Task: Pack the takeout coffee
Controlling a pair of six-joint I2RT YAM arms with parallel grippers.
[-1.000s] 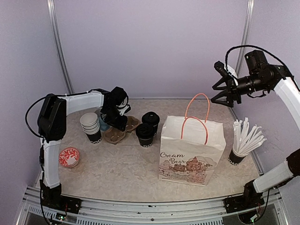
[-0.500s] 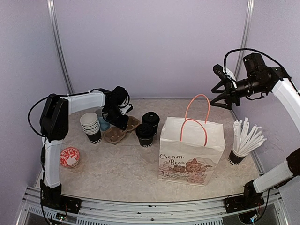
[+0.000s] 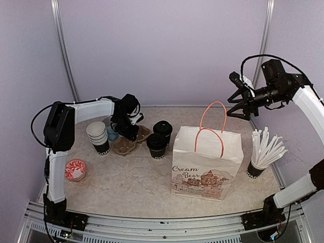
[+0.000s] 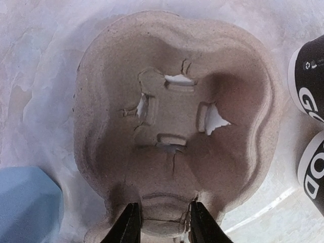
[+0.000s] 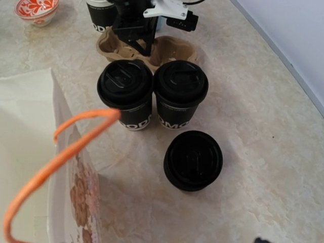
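Far left on the bench [image 3: 126, 182]: left jaws narrow, at the middle bridge of the brown moulded-pulp cup carrier [image 4: 177, 126], its wells empty. Two small black paper cups with black plastic lids [image 5: 125, 93] stand just right of it, unpacked. Judged early: loading and bagging remain. Right jaws wide, empty, high above the white paper bag with orange handles [image 3: 205, 162]. Bag reads "Cream Bear"; cups "GOOD…", partly hidden.

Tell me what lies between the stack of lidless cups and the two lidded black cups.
The cardboard cup carrier and a blue mug, as the top view shows.
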